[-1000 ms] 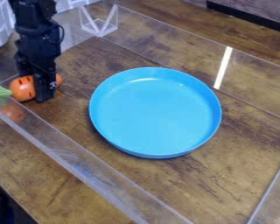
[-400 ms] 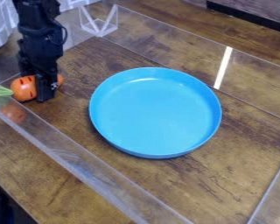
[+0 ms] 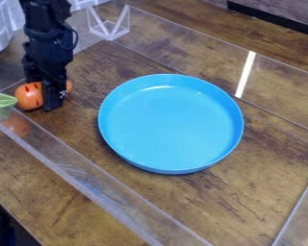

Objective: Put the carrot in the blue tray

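The small orange carrot (image 3: 32,94) with its light green top (image 3: 4,100) lies at the left edge of the wooden table. My black gripper (image 3: 41,95) points straight down over it, its fingers shut on the carrot's orange body. The carrot still looks to be at table level. The big round blue tray (image 3: 171,122) sits in the middle of the table, to the right of the gripper and apart from it, with nothing in it.
A clear plastic strip (image 3: 80,173) runs diagonally across the table's near left side. A clear wire-like stand (image 3: 112,21) is at the back behind the arm. A bright light streak (image 3: 245,73) reflects off the clear plastic wall behind and to the right of the tray.
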Robot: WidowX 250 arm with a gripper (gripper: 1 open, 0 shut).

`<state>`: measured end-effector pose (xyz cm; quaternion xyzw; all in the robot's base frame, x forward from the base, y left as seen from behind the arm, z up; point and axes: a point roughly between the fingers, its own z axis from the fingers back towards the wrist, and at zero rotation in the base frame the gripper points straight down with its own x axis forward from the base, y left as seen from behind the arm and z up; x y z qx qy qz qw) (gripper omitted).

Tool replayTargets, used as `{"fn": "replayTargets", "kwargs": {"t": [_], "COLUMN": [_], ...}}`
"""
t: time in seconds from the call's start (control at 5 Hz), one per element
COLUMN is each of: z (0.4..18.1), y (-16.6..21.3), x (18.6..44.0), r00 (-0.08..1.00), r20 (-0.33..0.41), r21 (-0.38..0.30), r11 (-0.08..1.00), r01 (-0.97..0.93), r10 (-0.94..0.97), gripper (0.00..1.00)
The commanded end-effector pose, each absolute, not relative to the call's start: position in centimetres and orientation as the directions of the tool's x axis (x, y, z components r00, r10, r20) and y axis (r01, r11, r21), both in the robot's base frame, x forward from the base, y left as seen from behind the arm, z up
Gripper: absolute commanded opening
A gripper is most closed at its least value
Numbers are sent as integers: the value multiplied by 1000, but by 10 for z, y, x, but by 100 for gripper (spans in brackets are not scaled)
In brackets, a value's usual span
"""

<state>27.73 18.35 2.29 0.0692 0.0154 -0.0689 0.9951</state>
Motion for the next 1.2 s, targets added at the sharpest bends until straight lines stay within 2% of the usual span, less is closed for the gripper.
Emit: {"fn": "replayTargets", "kwargs": {"t": [0.0,0.2,0.4,0.6,1.0], "z": [42,47,62,85,85], "y": [183,182,181,175,172], "x": [293,296,302,307,310], "r00": [987,986,985,983,979], "r20": [-6,-6,1,13,-13], "r21": [180,192,209,231,266], "r11": [971,967,963,957,943], "r01": [160,166,168,174,200], "r10": [-162,-168,-172,-182,-204], "gripper": [0,0,0,0,0]}}
